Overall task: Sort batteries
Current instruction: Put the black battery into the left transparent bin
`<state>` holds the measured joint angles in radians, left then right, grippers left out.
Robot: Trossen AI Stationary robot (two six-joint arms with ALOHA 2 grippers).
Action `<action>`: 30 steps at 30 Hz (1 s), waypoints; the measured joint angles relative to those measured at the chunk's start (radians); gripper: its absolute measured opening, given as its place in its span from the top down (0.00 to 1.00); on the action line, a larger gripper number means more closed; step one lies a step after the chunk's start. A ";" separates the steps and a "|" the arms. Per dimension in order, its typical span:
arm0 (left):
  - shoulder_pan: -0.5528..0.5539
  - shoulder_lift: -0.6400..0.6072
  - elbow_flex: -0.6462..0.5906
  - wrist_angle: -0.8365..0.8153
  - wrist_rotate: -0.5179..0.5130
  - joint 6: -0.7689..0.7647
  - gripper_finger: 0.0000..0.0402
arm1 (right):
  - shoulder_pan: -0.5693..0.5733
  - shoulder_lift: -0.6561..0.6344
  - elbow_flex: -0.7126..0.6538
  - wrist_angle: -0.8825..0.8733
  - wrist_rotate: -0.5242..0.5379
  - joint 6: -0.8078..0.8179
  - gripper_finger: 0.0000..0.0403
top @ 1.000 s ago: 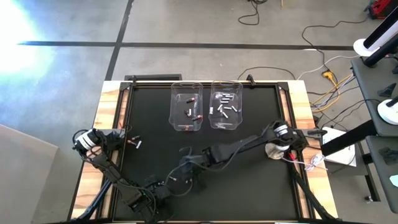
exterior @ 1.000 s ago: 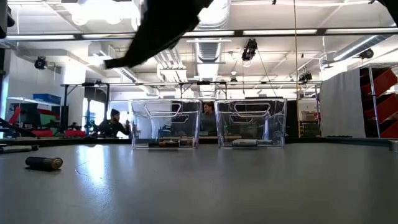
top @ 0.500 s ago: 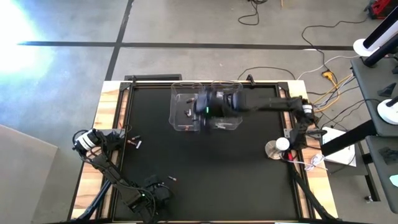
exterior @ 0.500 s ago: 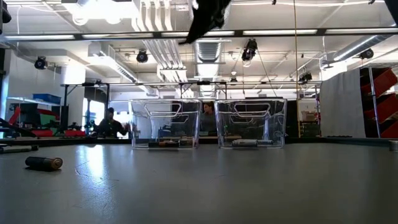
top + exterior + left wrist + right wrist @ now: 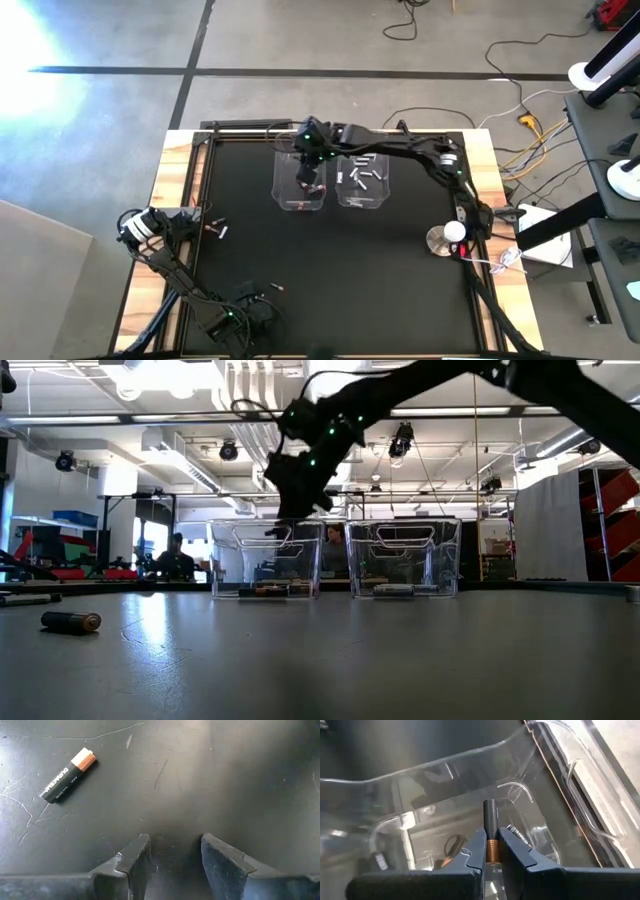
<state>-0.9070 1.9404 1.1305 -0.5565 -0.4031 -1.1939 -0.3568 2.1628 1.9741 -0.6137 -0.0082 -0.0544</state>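
1. The black table [image 5: 330, 250] fills the lower middle of the high view, and only that view shows both arms at once: the right arm reaches from the right edge across to the two clear bins near the far edge, while the left arm waits folded at the near left corner.
2. The left bin [image 5: 300, 180] holds a few dark batteries; the right bin [image 5: 363, 180], just beside it, holds silvery-white ones [image 5: 362, 175]. The low view shows both bins side by side as upright clear boxes, but their contents are only a blur on the floors.
3. The right gripper [image 5: 312, 165] hangs over the left bin. Only the right wrist view shows its grip: the fingers are pinched on a held battery [image 5: 490, 832], dark with a copper band, standing upright between them above the bin's open top.
4. The left gripper [image 5: 172, 857] sits low over the mat with its fingers spread apart and nothing between them, seen clearly only in the left wrist view.
5. That view also reads a loose battery [image 5: 68, 775] lying flat on the mat ahead of the fingers: black body, copper end. The high view shows only small specks [image 5: 216, 227] there.
6. The low view also shows a lying battery [image 5: 70, 622] on its side at the table's left.
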 joint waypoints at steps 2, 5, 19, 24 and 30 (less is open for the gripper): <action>0.000 0.000 0.000 0.002 -0.003 -0.005 0.61 | -0.010 0.050 0.044 -0.018 -0.013 -0.013 0.93; 0.000 0.000 0.000 0.003 -0.003 -0.009 0.61 | -0.020 0.120 0.106 -0.057 -0.046 -0.024 0.93; -0.001 0.000 0.000 0.007 -0.015 -0.007 0.61 | -0.014 0.246 0.211 -0.166 -0.125 -0.007 0.93; -0.004 0.001 0.000 0.012 -0.033 0.020 0.61 | -0.015 0.246 0.205 -0.167 -0.124 -0.003 0.93; -0.005 0.002 0.011 0.006 -0.041 0.069 0.61 | -0.014 0.245 0.174 -0.167 -0.123 -0.040 0.93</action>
<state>-0.9118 1.9423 1.1419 -0.5509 -0.4445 -1.1250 -0.3710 2.4077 2.1479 -0.7803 -0.1316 -0.0940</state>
